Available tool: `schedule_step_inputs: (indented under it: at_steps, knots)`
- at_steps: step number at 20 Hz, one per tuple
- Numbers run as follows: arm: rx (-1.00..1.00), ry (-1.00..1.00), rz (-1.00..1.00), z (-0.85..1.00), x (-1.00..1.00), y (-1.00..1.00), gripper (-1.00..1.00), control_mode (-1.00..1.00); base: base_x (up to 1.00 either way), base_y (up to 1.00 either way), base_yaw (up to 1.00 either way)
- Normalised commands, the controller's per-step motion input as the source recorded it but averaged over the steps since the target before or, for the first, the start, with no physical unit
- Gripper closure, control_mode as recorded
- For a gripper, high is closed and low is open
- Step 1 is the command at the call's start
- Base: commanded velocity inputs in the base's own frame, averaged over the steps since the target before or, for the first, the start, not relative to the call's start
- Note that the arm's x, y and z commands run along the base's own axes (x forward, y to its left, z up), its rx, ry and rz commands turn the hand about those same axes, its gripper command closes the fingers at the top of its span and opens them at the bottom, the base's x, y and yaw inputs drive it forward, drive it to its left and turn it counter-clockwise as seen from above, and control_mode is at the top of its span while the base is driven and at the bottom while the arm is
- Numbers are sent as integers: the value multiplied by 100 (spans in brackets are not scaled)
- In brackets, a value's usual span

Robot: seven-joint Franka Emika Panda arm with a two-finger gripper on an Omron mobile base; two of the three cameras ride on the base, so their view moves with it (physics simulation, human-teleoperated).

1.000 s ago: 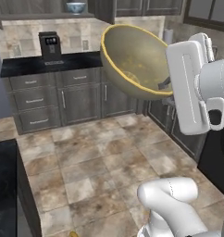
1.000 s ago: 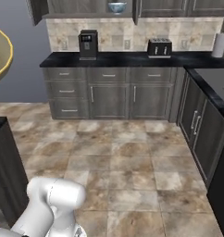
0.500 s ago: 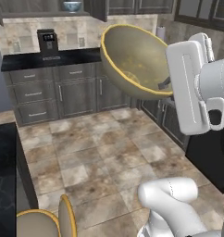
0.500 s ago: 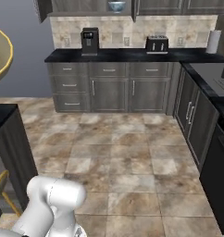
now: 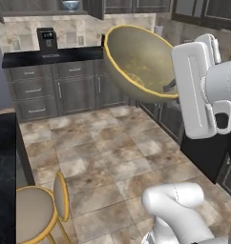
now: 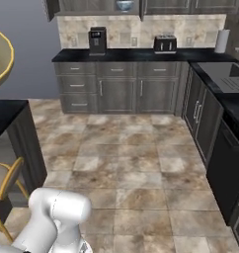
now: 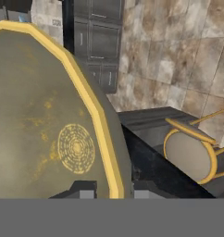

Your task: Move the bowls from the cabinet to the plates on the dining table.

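A tan bowl with a yellow rim hangs tilted in the air, with my gripper shut on its rim. In the hand view this bowl spreads over the left, and my gripper pinches its edge. Its rim also shows at the left edge of the right base view. A white and blue bowl sits in the open dark wall cabinet far ahead. The black marble dining table lies low at my left, and its corner is below the held bowl. The plates are out of view.
A yellow-framed stool stands against the table. Grey drawer units carry a coffee machine, a toaster and a paper towel roll. A counter with a sink runs along the right. Tiled floor lies open ahead.
The whole scene has shifted as the base drove: the far counter has slid away, and the stool has come into view at the left. The bowl stays in the gripper.
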Motion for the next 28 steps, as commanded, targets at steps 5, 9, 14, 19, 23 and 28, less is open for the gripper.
schedule_step_inputs:
  at_steps: [5, 9, 14, 19, 23, 28]
  knots:
    - [0, 0, 0, 0, 0, 0, 100, 100, -56, -39, 0]
    - [0, 0, 0, 0, 0, 0, 100, 100, -51, -46, 0]
    - [0, 0, 0, 0, 0, 0, 100, 100, -45, -37, 4]
    - [0, 0, 0, 0, 0, 0, 100, 100, -21, -17, 19]
    - [0, 0, 0, 0, 0, 0, 100, 100, -10, -5, 24]
    - [0, 0, 0, 0, 0, 0, 100, 100, -5, -1, 25]
